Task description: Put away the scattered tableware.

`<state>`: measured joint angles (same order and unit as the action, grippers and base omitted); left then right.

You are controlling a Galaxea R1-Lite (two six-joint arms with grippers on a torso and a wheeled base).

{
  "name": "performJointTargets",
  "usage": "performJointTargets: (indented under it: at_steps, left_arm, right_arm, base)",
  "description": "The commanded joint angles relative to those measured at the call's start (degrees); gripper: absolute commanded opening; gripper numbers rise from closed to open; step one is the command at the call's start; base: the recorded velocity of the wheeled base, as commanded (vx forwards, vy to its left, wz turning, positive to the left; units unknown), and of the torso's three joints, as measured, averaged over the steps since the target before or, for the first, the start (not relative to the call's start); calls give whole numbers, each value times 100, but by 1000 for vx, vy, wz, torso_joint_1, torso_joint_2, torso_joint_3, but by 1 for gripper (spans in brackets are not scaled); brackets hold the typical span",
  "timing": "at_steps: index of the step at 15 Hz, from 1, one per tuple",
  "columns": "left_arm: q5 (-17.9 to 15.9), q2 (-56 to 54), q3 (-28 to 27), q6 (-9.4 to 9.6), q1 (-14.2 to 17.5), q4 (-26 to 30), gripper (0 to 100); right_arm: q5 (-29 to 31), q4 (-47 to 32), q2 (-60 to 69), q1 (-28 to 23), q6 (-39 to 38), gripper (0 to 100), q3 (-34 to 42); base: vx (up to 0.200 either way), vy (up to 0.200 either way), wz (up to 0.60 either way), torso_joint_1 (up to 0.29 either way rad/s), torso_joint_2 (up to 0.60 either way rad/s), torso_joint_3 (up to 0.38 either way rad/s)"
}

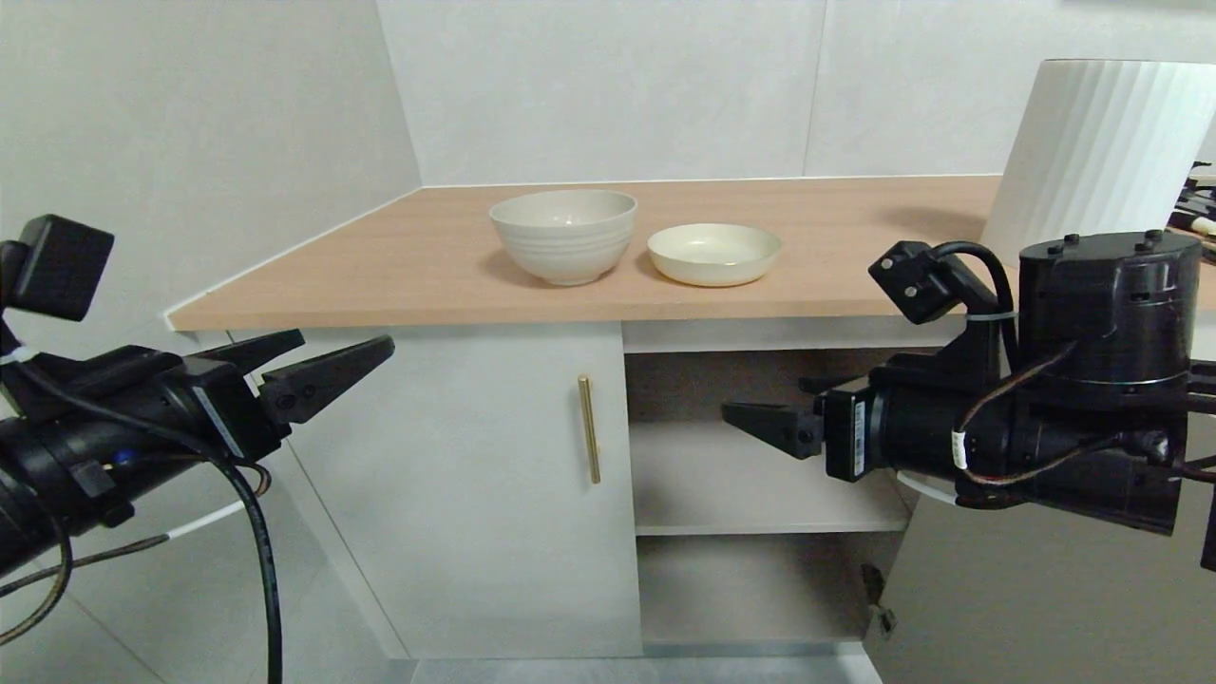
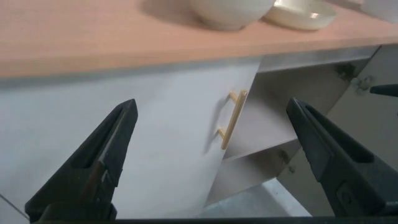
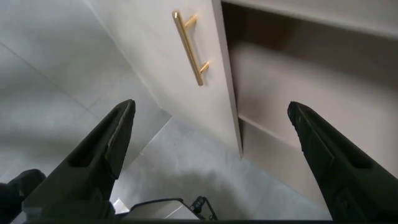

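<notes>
A deep cream bowl (image 1: 564, 235) and a shallow cream dish (image 1: 713, 253) stand side by side on the wooden countertop (image 1: 399, 275). In the left wrist view, the bowl (image 2: 230, 12) and dish (image 2: 298, 15) show along the counter edge. My left gripper (image 1: 323, 366) (image 2: 211, 106) hangs open and holds nothing. It is below counter height, to the left of the cabinet. My right gripper (image 1: 765, 404) (image 3: 211, 107) is open too, in front of the open cabinet compartment (image 1: 760, 475), pointing left.
The left cabinet door (image 1: 475, 494) is closed, with a gold handle (image 1: 589, 427) (image 3: 188, 46). The right door (image 1: 1026, 598) is swung open, showing a shelf (image 1: 750, 508). A white ribbed object (image 1: 1102, 142) stands on the counter's right end. Walls close in behind and to the left.
</notes>
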<state>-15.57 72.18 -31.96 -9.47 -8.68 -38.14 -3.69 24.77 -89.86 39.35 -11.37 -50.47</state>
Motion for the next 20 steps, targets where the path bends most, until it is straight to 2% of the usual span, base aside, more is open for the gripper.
performJointTargets:
  at_steps: [1,14,20]
  left_arm:
    - [1,24,-3,-2,-2,9,100]
    - [-8,68,32,-2,-20,26,100]
    - [-8,33,24,-11,-20,26,100]
  right_arm:
    - [-17,-7,56,2,-5,100,2]
    - [-9,1,109,2,-5,100,2]
    - [-17,168,38,2,-5,100,37]
  base:
    - [0,0,0,17,-149,-281]
    - [0,0,0,182,-474,-284]
    - [0,0,0,37,-83,-46]
